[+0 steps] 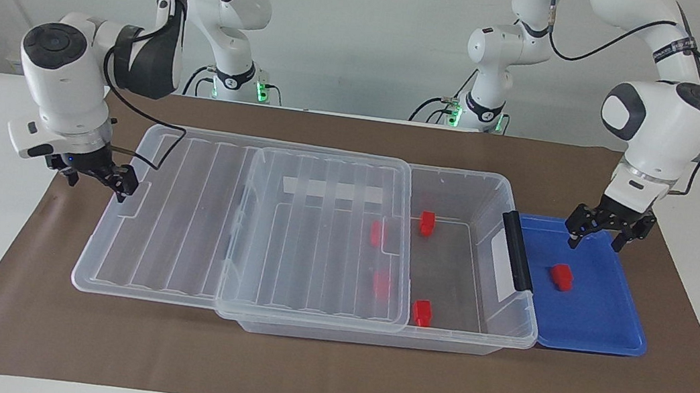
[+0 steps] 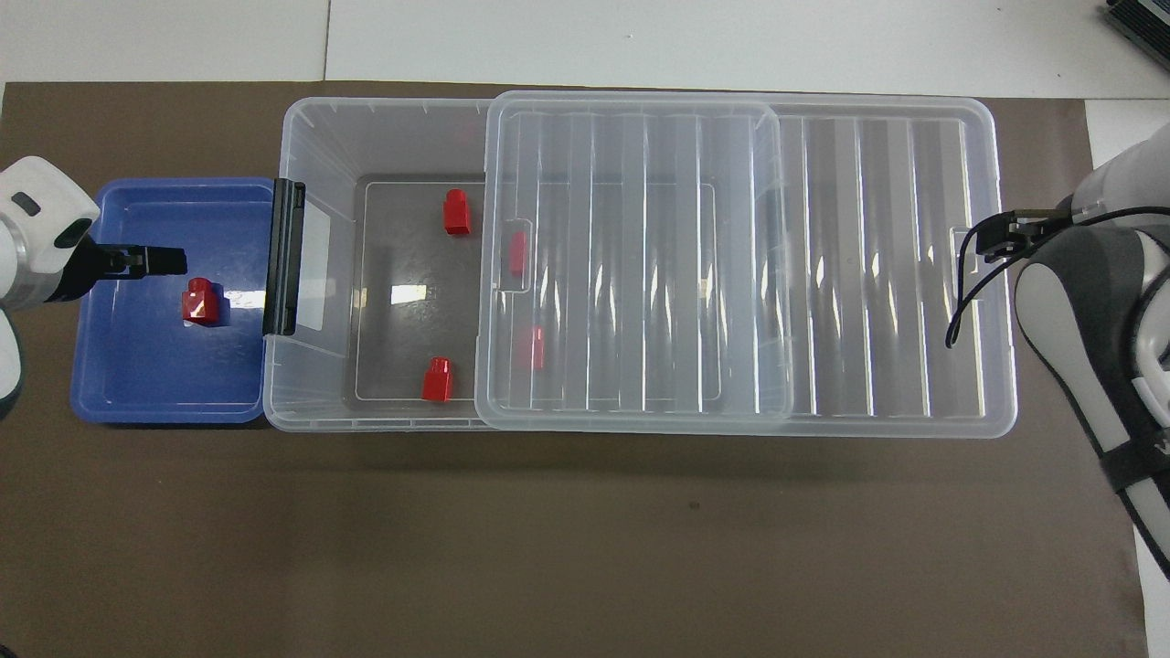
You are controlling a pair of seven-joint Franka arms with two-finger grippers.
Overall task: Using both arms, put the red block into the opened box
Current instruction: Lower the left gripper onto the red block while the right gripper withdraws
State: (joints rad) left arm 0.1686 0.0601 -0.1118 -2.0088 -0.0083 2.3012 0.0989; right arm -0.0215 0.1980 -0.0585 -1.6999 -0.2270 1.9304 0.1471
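**Lid drawn aside, last block waiting in the tray**

The large clear plastic storage box (image 1: 477, 308) lies lengthwise across the brown-papered counter (image 1: 313, 374), its black end handle (image 1: 516, 251) toward the left arm's end. The ribbed translucent lid (image 1: 198, 217) sits slid toward the right arm's end, overhanging the box there, so that a stretch of the box next to the handle is uncovered. In my judgement that opening is what lets a block be dropped in from above.

The right gripper (image 1: 97, 175) is at the overhanging end of the lid, at its edge tab; its fingers stand apart, and whether they touch the rim I cannot tell. It looks placed to move or steady the lid.

The small bright red plastic block (image 1: 560, 277) lies loose in the flat blue plastic tray (image 1: 603, 331), which butts against the handle end of the box. Its long axis runs across the counter's width, the narrower raised end farther from the robots. The left gripper (image 1: 601, 233) hangs above the tray, near the block but apart from it, fingers open and empty, likely positioned for a grasp.

Four more red blocks (image 1: 421, 312) already rest on the box floor, two of them under the lid.
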